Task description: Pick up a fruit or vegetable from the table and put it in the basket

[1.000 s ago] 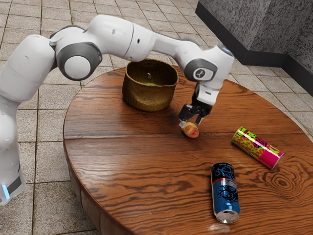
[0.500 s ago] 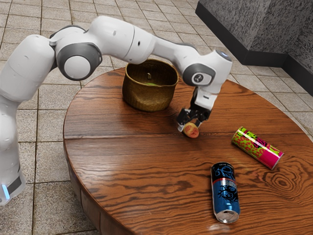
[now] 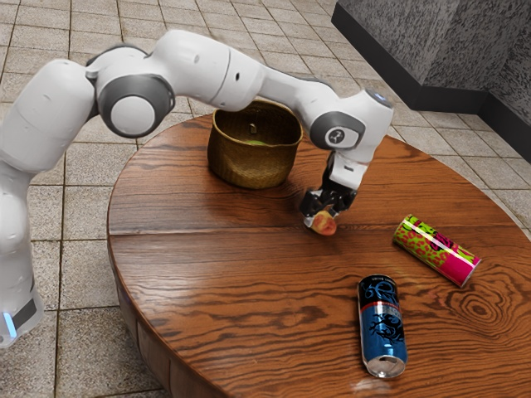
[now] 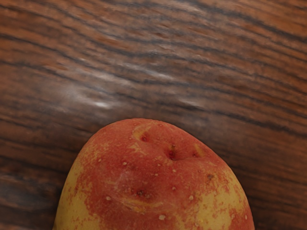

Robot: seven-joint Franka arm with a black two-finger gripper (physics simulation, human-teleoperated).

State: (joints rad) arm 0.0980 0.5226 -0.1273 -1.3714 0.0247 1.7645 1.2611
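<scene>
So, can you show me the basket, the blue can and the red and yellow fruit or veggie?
Basket (image 3: 249, 168), exterior view: its outer wall.
Blue can (image 3: 382, 329), exterior view: the middle of its printed side.
Red and yellow fruit or veggie (image 4: 156, 179), wrist view: its speckled red skin.

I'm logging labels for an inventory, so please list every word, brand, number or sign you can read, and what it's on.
No text can be read for certain.
Blue and black can: markings near the red band and at the dark end, too small to read.
Pink and green can: dark markings, too small to read.
Arm: a small dark emblem, unreadable.
Basket and fruit: no lettering seen.
</scene>
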